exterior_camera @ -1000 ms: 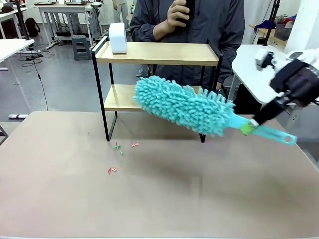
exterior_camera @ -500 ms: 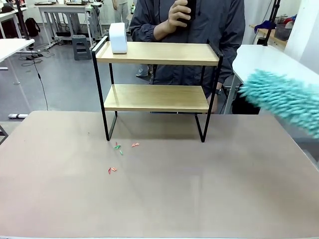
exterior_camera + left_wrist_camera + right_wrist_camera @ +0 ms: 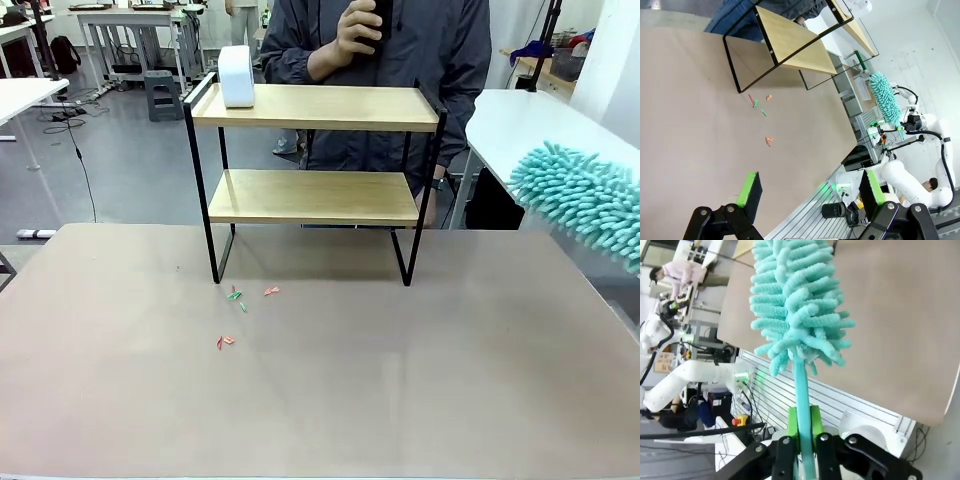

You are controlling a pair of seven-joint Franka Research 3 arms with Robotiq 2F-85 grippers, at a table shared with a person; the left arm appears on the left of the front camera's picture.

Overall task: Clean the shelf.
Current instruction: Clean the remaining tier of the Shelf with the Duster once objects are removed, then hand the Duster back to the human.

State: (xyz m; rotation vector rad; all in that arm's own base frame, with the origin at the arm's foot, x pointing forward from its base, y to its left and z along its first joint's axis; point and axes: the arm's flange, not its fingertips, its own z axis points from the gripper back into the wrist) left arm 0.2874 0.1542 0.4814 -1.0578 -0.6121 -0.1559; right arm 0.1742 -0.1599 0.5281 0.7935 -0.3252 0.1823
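The shelf stands at the far side of the brown table, two wooden boards in a black frame; the left wrist view shows it tilted. My right gripper is shut on the handle of a fluffy teal duster. Its head pokes in at the right edge of the front view, well clear of the shelf, and appears far off in the left wrist view. My left gripper hangs open above the table, nothing between its fingers.
A white rounded object sits on the top board's left end. Small red and green scraps lie on the table before the shelf's left leg. A person stands behind the shelf with one hand raised.
Earlier the duster was held up across the lower board's front. It has swung away to the right, off the shelf, and only its head now shows at the right edge.
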